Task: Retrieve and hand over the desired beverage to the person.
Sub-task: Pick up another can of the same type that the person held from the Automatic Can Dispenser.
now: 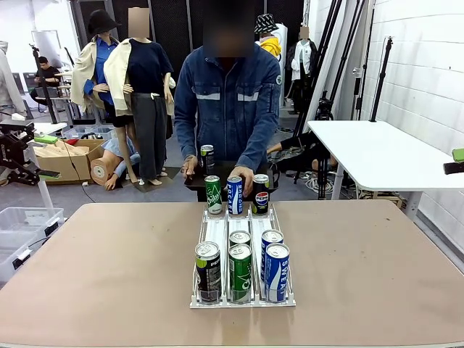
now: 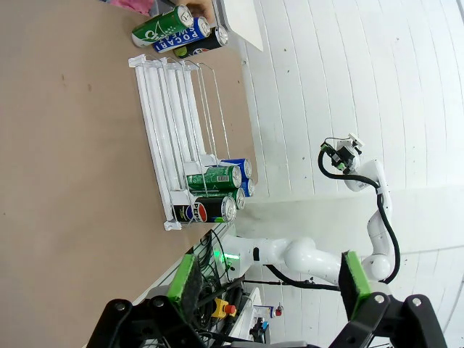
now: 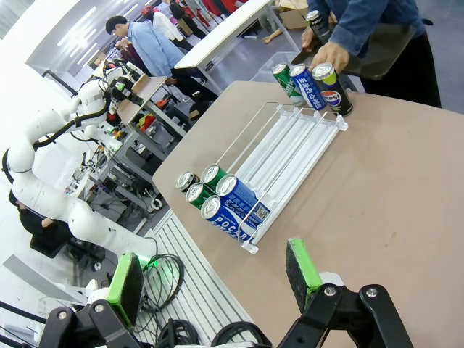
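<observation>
Your left end effector (image 2: 268, 281) and right end effector (image 3: 214, 281) gape empty: wait till the denim-sleeved hand (image 1: 244, 179) far ahead picks among the slim aluminium cans (image 1: 235, 197).

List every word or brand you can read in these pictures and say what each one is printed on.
"POCARI" and "SWEAT": on the nearest blue can at the robot's end of the rack.
"POCARI": on the far blue can too.
"pepsi": on the far black can.
"Sprite": on the far green can.
All other print is too small or blurred to read.
</observation>
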Motion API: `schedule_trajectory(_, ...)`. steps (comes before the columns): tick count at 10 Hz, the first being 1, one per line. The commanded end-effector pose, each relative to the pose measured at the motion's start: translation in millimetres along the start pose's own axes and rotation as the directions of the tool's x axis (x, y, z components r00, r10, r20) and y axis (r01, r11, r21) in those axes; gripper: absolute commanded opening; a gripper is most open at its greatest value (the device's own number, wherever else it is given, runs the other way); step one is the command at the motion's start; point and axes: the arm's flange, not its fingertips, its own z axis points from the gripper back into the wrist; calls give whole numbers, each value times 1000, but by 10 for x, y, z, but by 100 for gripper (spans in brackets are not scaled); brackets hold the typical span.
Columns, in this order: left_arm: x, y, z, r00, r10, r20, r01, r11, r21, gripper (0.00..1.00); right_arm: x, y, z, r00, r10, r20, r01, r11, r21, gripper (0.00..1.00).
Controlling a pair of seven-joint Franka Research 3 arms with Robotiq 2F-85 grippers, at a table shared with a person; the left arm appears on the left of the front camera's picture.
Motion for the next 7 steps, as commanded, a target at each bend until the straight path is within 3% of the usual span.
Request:
schedule_trajectory(1,-12,-3,0,1000,-1,10,1,1000,5,100,10,4,-9,1000,7,7,-7,1000,9,100)
schedule_trajectory(5,-12,-3,0,1000,-1,10,1,1000,5,100,0,0,0,1000,0,0,0,1000,0,100)
schedule_trajectory(7,-12,-3,0,1000,-1,10,1,1000,5,100,87,89,-197,997,-29,-66,30,1000,4,100)
